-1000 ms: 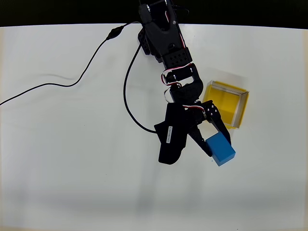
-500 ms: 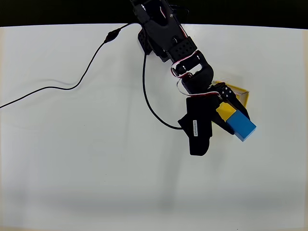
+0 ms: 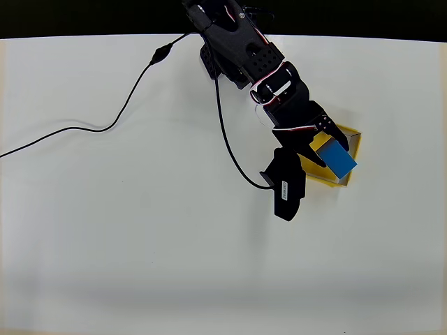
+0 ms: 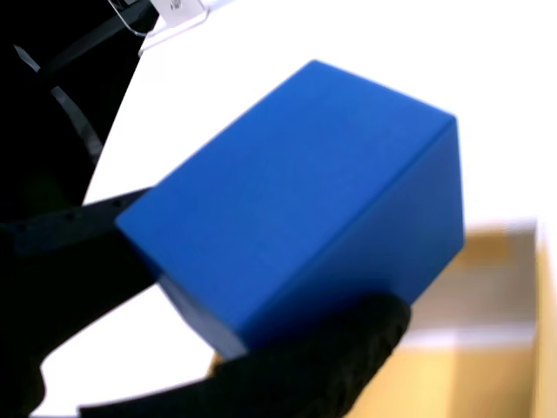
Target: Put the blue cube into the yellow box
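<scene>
While clenched between the jaws, the blue cube (image 3: 336, 158) hangs above the yellow box (image 3: 353, 139).

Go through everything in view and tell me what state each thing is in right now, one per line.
blue cube: held in the claw, above the yellow box, tilted.
claw: shut on the blue cube.
yellow box: open-topped, on the table, partly covered by the arm and cube.
black cable: lying loose across the table.

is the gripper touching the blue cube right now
Touching. In the wrist view the black fingers press against the blue cube from both sides, holding it clear of the table.
</scene>
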Robot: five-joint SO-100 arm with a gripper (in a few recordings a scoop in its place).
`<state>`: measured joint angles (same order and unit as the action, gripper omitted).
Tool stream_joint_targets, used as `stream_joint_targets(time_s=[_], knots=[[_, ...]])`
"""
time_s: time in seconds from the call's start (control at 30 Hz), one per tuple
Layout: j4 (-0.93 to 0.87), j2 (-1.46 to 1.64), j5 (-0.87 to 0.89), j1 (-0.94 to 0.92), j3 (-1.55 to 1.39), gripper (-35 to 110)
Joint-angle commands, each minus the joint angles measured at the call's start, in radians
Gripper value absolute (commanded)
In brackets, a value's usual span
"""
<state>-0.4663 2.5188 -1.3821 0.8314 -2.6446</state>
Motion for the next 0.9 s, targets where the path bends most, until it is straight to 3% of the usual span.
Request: stream_joint_targets(time_s=[0.0, 0.87], knots=[[-0.043, 0.029, 0.008, 0.009, 0.074, 13], [0.144, -0.276, 0.054, -0.009, 0.051, 16]])
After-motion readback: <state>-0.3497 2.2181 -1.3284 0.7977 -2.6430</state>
